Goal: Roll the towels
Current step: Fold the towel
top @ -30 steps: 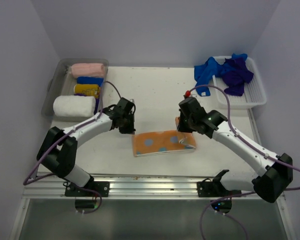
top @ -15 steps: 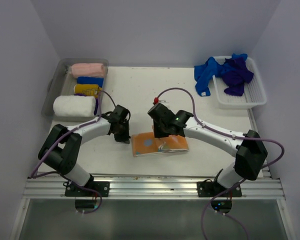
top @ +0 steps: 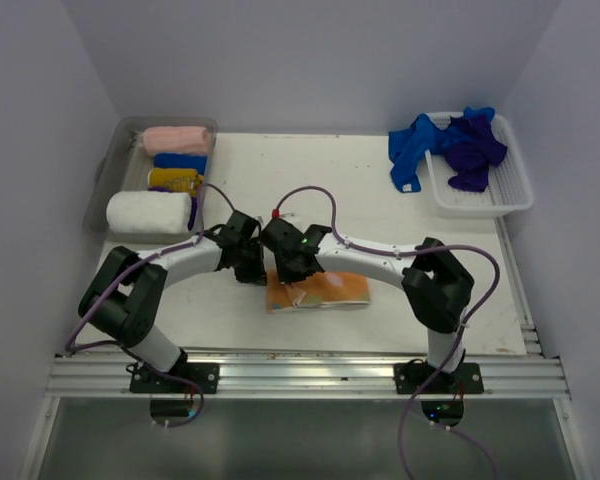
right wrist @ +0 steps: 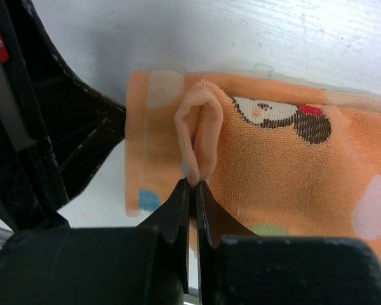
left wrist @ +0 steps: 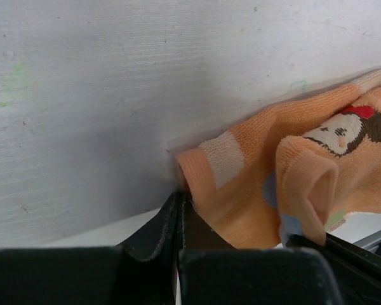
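The first turn of the roll looks to be in hand. The peach-orange towel (top: 325, 292) lies at 6 o'clock on the tabletop (top: 310, 190). The right gripper (right wrist: 193, 184) is clamped on a raised fold of it, and the left gripper (left wrist: 181, 200), jaws together, touches its 9 o'clock corner. The next move likely calls for laying the fold down toward 9 o'clock and letting go.

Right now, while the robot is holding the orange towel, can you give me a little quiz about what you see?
1. True or false: the right hand pinches a fold of the orange towel.
2. Where are the blue and purple towels? A: heaped at the white basket. B: under the table. C: draped over an arm.
3. What colour is the biggest roll in the grey tray?
Key: 1 true. 2 A. 3 white.
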`<action>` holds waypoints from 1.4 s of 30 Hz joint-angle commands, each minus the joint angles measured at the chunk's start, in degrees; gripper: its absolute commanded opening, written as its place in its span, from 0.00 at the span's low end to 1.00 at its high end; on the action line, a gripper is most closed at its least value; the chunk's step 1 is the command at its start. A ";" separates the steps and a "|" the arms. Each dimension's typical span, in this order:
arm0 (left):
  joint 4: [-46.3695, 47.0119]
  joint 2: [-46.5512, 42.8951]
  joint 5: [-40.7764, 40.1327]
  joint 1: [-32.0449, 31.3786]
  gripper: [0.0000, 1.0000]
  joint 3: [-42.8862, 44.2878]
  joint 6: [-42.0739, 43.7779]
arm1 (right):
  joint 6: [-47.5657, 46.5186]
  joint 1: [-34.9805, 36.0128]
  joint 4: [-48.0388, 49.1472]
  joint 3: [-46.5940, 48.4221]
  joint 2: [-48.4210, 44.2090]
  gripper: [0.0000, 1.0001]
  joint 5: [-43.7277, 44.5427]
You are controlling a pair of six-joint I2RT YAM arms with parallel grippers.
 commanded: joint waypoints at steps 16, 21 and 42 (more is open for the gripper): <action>-1.61 0.98 -4.74 0.12 0.00 -0.93 0.14 | 1.29 0.87 6.97 2.22 3.40 0.11 -6.55; -3.37 0.28 -6.06 0.12 0.00 1.00 0.58 | 0.94 0.87 7.77 1.08 -1.17 0.45 -6.48; -3.11 0.17 -3.52 -9.28 0.00 10.23 -0.48 | -8.81 -23.83 7.50 -21.69 -15.25 0.11 -4.36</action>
